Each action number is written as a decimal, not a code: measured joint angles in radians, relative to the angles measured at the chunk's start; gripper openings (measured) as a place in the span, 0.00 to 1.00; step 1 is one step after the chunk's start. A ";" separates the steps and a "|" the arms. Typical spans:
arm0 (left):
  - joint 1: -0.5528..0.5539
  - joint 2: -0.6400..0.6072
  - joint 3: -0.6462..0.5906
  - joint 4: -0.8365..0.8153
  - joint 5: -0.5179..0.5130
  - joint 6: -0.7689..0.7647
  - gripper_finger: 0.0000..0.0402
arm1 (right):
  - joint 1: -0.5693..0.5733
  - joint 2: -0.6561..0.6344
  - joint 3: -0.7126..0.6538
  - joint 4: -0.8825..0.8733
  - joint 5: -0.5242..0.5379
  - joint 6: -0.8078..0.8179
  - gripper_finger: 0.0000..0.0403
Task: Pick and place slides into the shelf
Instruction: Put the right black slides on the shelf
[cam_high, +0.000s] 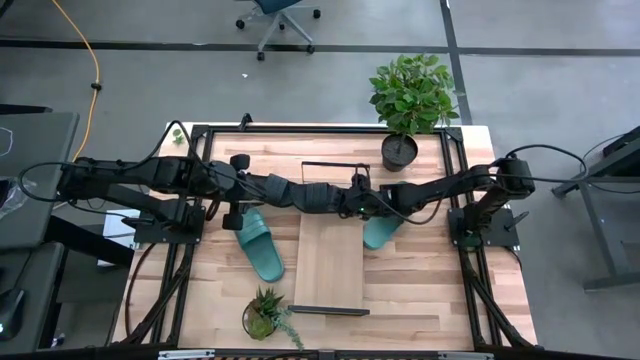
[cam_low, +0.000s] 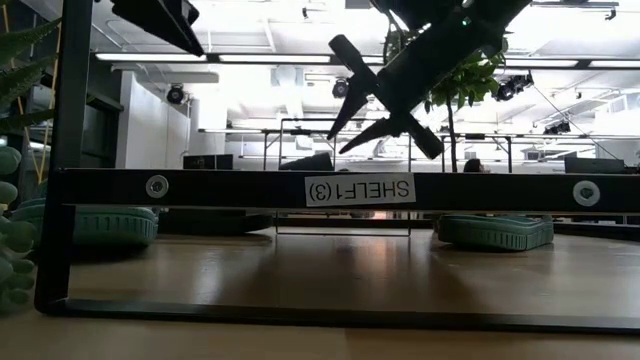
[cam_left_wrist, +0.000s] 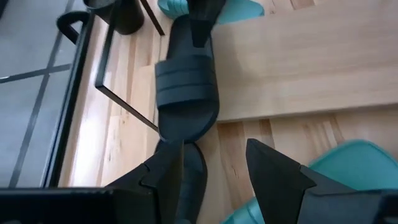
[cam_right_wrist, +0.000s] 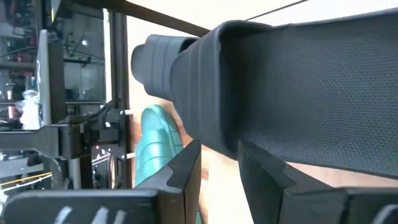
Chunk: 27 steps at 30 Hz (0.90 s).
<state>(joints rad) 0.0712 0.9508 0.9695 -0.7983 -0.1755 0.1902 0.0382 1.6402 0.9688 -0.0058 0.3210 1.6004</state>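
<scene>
1. Slides first: one black slide (cam_left_wrist: 186, 87) lies at the far end of the shelf (cam_high: 328, 270), along the board's short edge and beside the thin black rail (cam_high: 335, 165). Whether it sits fully on the board is hard to call.
2. The two teal slides flank the shelf on the table (cam_high: 430, 290), one on its left (cam_high: 260, 245) and one on its right (cam_high: 380, 233), half under the right arm.
3. The left claw (cam_left_wrist: 214, 146) hangs over that end with its fingers spread and nothing between them. A dark rounded shape below it may be the second black slide.
4. The right claw (cam_right_wrist: 219, 152) is pressed right up against the black slide. Whether it has a grip cannot be told from here.
5. Trouble spot: both arms meet over the same patch of board. If both go in together, the wrists could knock and shove the slide off the edge.
6. Another risk is the rail. A slide carried low past it could catch the wire and twist out of a foam-edge pinch.
7. There is room to work. Most of the board towards the near rail (cam_high: 330, 311) is bare, so a straight pull along it looks free.
8. The sides are tighter, with teal slides close on either flank. The potted plant (cam_high: 410, 100) stands behind the right arm and a small succulent (cam_high: 262, 315) sits near the front corner.
</scene>
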 joint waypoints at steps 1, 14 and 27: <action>0.000 0.000 0.000 0.000 -0.001 0.007 0.41 | -0.002 0.000 0.000 -0.001 0.003 0.000 0.24; 0.000 0.000 0.000 -0.016 0.002 0.042 0.41 | -0.038 0.000 0.000 -0.002 0.014 -0.003 0.24; 0.000 0.000 0.000 -0.021 0.002 0.049 0.41 | -0.052 0.029 0.001 0.051 -0.035 -0.011 0.24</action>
<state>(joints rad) 0.0715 0.9508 0.9694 -0.8189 -0.1730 0.2394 -0.0135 1.6691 0.9699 0.0455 0.2864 1.5894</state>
